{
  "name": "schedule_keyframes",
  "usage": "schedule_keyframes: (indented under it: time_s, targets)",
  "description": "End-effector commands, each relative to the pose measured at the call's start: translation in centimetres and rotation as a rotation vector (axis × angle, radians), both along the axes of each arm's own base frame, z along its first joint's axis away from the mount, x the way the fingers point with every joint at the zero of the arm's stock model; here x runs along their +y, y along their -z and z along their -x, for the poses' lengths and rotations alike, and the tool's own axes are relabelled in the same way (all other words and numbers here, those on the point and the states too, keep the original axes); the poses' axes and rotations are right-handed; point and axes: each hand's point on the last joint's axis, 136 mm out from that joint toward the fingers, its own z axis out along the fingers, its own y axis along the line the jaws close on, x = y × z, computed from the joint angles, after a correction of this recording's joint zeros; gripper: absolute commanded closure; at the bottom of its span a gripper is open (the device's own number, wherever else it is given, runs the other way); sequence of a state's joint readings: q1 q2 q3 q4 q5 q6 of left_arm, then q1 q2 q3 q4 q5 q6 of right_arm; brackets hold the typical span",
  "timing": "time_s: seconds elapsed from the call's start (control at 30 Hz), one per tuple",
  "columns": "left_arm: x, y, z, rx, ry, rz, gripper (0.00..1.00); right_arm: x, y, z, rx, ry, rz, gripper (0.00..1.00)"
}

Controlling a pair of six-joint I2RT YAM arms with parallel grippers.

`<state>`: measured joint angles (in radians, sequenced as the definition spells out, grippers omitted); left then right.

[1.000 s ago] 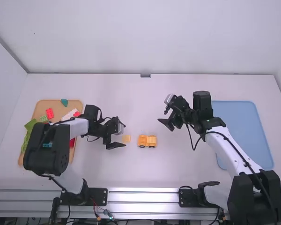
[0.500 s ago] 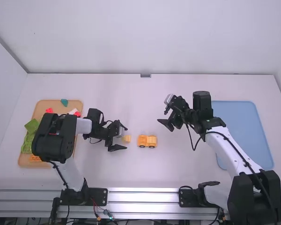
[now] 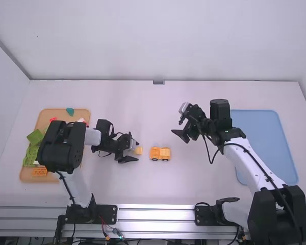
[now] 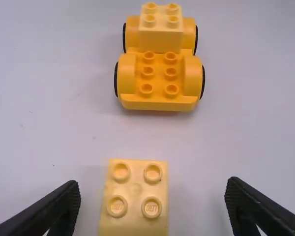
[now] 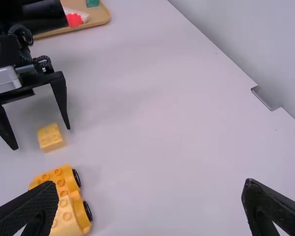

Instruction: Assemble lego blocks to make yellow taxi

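Running past the left wrist view's edge, the yellow block [image 4: 134, 201].

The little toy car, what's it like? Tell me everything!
The car looks like smooth orange-yellow plastic, with rounded fenders and black tyres. Six studs show on its low end; a paler block with four studs sits on the other. It stands upright on the table, apart from the loose yellow block, and nothing grips it.
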<state>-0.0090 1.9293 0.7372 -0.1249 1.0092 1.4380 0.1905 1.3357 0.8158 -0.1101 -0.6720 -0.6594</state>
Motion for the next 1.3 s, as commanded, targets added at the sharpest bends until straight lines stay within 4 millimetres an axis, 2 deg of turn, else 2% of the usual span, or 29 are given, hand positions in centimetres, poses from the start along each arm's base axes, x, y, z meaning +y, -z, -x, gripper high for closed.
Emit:
schedule_keyframes:
  time_s: [0.0,0.07,0.2,0.57,0.83,0.97,1.17,1.27]
  targets:
    - [0.1,0.5,0.5,0.016,0.002,-0.003,0.30,0.1,0.0,0.4,0.003,-0.008,-0.009,0.01]
    - [0.1,0.6,0.5,0.013,0.002,-0.004,0.39,0.1,0.0,0.4,0.000,-0.010,-0.007,0.01]
    - [0.1,0.8,0.6,0.007,0.002,-0.002,0.48,0.1,0.0,0.4,-0.001,-0.010,-0.006,0.02]
    - [0.1,1.4,0.6,-0.024,-0.024,0.000,0.51,0.1,0.0,0.4,0.000,-0.010,-0.007,0.02]
    - [0.1,1.1,-0.1,-0.003,-0.052,0.005,0.71,0.1,0.0,0.4,0.003,-0.010,-0.006,0.01]
    - [0.1,1.1,-0.1,0.006,-0.057,0.007,0.72,0.1,0.0,0.4,0.008,-0.004,-0.012,0.01]
    - [0.1,0.9,-0.1,0.010,-0.059,0.015,0.64,0.1,0.0,0.4,0.005,-0.007,-0.009,0.01]
    - [-0.1,0.8,-0.1,0.008,-0.054,0.024,0.68,0.0,0.0,0.4,0.005,-0.004,-0.007,0.01]
